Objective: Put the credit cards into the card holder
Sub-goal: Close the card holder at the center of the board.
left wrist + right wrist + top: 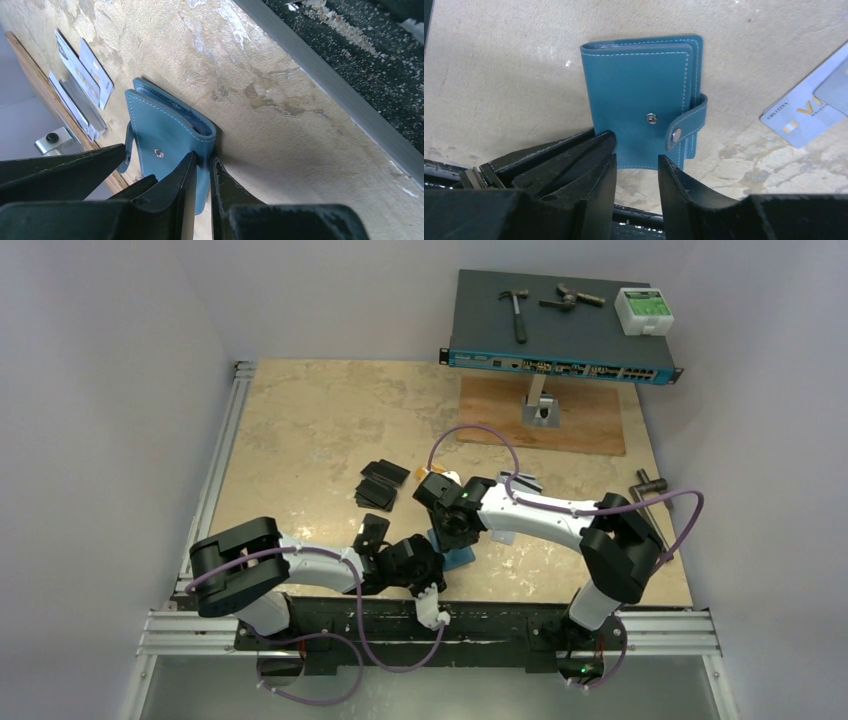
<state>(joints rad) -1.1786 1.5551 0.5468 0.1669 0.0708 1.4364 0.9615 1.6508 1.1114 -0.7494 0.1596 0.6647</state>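
Observation:
The teal card holder (639, 95) lies folded on the table, its snap tab (684, 125) undone. My left gripper (202, 167) is shut on one edge of the card holder (165, 130). My right gripper (636, 167) hovers open just over the holder's near edge, with nothing between its fingers. Silver credit cards (804, 117) lie to the right of the holder and show again in the left wrist view (82, 70). From above, both grippers (425, 575) (458, 535) meet over the holder (462, 558). Black cards (380, 485) and an orange card (432, 480) lie just beyond them.
A blue network switch (560, 325) on a stand over a wooden board (545, 425) sits at the back right, with a hammer (517, 310) and a white box (643, 310) on top. A metal rail (430, 625) runs along the near edge.

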